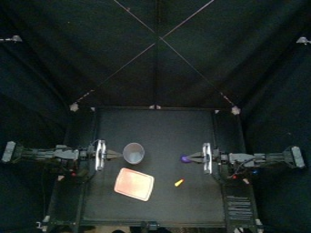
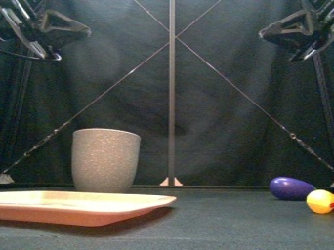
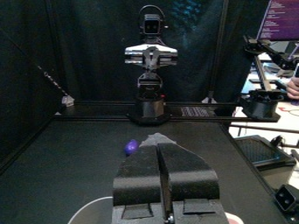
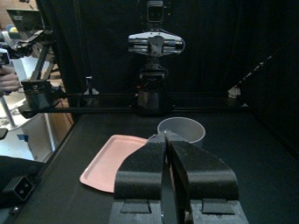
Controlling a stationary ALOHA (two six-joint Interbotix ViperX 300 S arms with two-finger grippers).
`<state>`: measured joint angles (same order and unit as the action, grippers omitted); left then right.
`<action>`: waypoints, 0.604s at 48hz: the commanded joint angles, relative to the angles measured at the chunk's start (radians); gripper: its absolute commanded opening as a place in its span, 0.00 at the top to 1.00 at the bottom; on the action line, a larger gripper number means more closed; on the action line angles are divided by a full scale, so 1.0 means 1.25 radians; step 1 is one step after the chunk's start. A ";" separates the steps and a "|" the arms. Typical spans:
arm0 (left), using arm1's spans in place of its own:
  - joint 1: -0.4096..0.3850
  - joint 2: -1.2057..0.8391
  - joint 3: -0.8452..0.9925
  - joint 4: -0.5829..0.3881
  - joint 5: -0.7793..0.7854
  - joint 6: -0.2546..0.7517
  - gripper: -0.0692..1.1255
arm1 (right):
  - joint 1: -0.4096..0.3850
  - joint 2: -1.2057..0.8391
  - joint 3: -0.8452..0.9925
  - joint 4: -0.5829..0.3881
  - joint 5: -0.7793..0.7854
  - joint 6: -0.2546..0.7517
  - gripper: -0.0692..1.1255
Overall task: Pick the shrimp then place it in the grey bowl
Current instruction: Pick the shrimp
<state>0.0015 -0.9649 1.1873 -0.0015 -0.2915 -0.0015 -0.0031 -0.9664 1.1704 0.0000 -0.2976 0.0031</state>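
Observation:
A small yellow-orange toy, which I take for the shrimp, lies on the table right of centre toward the front. The tall grey speckled cup stands upright left of centre. My left gripper hovers just left of the cup with its jaws together and nothing in them. Across the table my right gripper hangs above a purple toy, shut and empty. Both grippers are well above the tabletop.
A flat pink tray lies in front of the cup. A purple toy rests behind the yellow-orange one, near the right gripper.

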 commanded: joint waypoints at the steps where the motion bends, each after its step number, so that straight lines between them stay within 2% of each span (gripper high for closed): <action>1: 0.000 0.011 -0.018 0.000 -0.005 0.001 0.94 | 0.001 0.022 -0.001 0.001 0.004 0.004 0.91; 13: 0.006 0.011 -0.020 0.002 0.000 0.005 0.93 | 0.013 0.114 -0.021 -0.011 0.133 0.017 0.91; 20: 0.021 0.012 -0.015 0.002 0.000 0.005 0.93 | 0.052 0.185 -0.049 0.001 0.254 0.018 0.91; 29: 0.031 0.015 -0.013 0.001 -0.004 0.005 0.93 | 0.101 0.239 -0.077 0.039 0.334 0.018 0.89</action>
<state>0.0337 -0.9541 1.1873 0.0000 -0.2869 0.0031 0.1058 -0.6826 1.1060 0.0337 0.0966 0.0276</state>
